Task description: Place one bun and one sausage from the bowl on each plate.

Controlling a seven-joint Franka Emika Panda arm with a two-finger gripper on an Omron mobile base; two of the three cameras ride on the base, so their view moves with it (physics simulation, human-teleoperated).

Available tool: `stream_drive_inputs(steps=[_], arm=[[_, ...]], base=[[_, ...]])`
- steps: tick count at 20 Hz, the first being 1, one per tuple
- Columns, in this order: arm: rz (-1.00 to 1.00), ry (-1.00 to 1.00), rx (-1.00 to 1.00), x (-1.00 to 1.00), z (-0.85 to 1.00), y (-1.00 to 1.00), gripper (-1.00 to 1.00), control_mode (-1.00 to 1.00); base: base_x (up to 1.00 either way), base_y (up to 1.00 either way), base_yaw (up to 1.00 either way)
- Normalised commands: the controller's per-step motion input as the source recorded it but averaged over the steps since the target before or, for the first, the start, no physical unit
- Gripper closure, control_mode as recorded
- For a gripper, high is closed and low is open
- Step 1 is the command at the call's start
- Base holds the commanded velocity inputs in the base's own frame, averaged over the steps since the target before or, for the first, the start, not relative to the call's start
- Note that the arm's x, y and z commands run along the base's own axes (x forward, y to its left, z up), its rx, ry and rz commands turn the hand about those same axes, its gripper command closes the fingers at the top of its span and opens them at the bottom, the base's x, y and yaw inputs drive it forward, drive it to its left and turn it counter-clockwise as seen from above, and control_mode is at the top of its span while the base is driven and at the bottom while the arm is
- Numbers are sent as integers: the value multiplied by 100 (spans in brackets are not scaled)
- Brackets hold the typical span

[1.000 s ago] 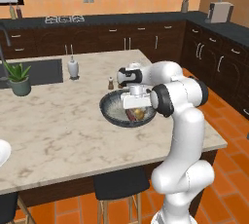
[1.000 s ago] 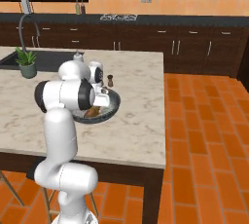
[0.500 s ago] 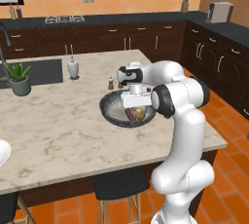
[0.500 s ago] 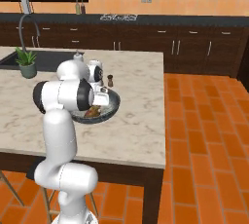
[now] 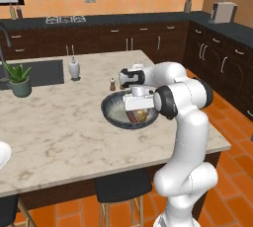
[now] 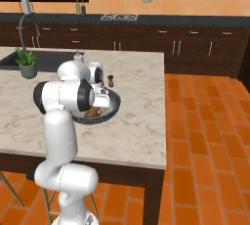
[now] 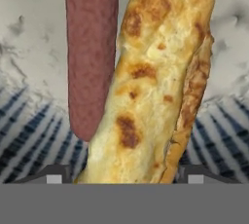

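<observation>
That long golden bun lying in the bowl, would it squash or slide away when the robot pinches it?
The bun looks baked and crusty with browned patches, so it probably gives a little rather than flopping. Its split edge might crumple under a hard pinch. It lies against the sausage on the bowl's sloping inside, so a nudge could slide it or roll the sausage.

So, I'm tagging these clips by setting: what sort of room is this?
A home-style kitchen, rendered: a marble-topped island with a sink, dark cabinets along the walls, and a stovetop on the back counter.
</observation>
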Motion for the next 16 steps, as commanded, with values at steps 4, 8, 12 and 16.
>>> stream_drive_inputs(steps=[4, 8, 12, 16], arm=[[0, 0, 0, 0, 26, -1, 100, -100], [0, -1, -1, -8, 84, -15, 100, -100], [7, -28, 0, -93, 54, -23, 100, -100], [8, -43, 2, -100, 40, -24, 100, -100]], base=[[0, 0, 0], [0, 0, 0], [0, 0, 0], [0, 0, 0]])
